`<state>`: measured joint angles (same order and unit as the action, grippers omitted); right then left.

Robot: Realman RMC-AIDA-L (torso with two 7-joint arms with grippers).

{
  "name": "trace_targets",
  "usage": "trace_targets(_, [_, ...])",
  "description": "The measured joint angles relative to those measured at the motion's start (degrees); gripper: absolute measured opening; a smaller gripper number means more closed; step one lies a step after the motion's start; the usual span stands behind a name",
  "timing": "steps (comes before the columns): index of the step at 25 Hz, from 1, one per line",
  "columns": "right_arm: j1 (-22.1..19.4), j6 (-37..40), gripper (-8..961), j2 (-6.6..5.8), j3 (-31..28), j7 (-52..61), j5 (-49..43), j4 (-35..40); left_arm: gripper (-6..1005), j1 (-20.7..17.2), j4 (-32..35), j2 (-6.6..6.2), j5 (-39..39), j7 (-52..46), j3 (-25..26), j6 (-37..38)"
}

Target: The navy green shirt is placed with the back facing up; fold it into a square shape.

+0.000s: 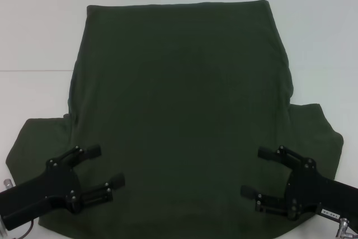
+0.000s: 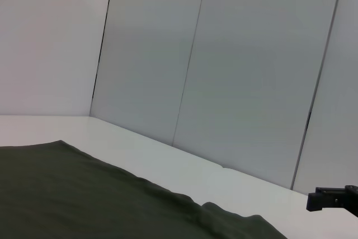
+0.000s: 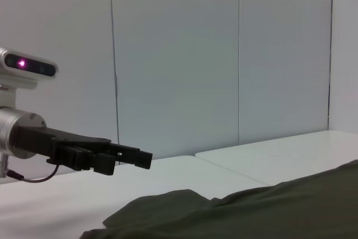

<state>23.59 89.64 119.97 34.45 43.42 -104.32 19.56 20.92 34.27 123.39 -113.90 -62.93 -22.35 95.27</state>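
Hovering over near corners of large dark olive-green soft fabric shirt (image 1: pixel 179 110): left gripper (image 1: pixel 106 166) and right gripper (image 1: pixel 253 172), both spread wide, empty. Shirt's long axis runs away from both; sleeves outboard, each equally near.

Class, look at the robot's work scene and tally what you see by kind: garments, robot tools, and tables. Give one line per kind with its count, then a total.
Garments: 1, the navy green shirt, spread flat.
Robot tools: 2, the left tool and the right tool, both open above the shirt's near edge.
Tables: 2, the white tables.
Total: 5
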Motion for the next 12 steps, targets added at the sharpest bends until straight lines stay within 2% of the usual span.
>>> trace_targets(12, [0.0, 0.1, 939, 0.00, 0.1, 0.1, 0.0, -0.1, 948, 0.0, -0.2, -0.08, 0.0, -0.1, 0.1, 0.0])
